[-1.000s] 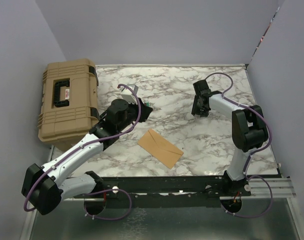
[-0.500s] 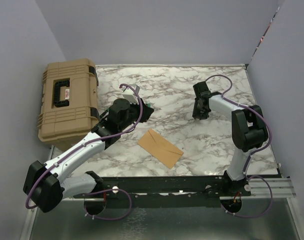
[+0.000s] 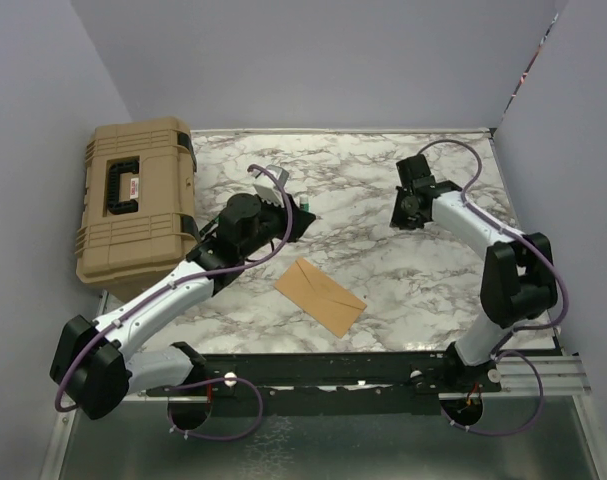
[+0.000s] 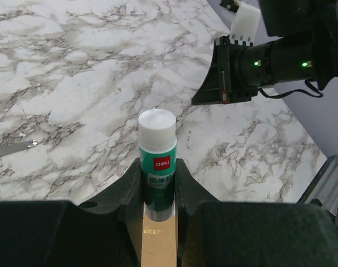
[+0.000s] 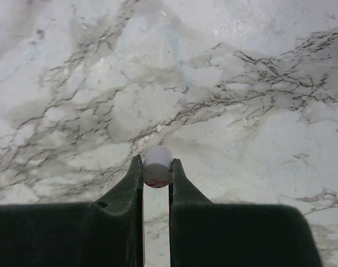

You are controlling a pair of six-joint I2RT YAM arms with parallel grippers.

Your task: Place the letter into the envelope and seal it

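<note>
Two claws at the sealing step: left claw (image 4: 157,168) clamps an upright glue stick (image 4: 157,139); right claw (image 5: 156,162) pinches a small white piece (image 5: 157,167). Envelope (image 3: 320,296) lies flat on the desk (image 3: 403,280) between the arms, letter not separately visible, presumably inside. Next move: bring the claws together to take the stick's cap off

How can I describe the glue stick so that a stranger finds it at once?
Look at the marble table, then at the left arm beside the tan case. The left gripper is shut on the glue stick. It is the only green tube with a white top; the right gripper grips just a small white round piece.
</note>
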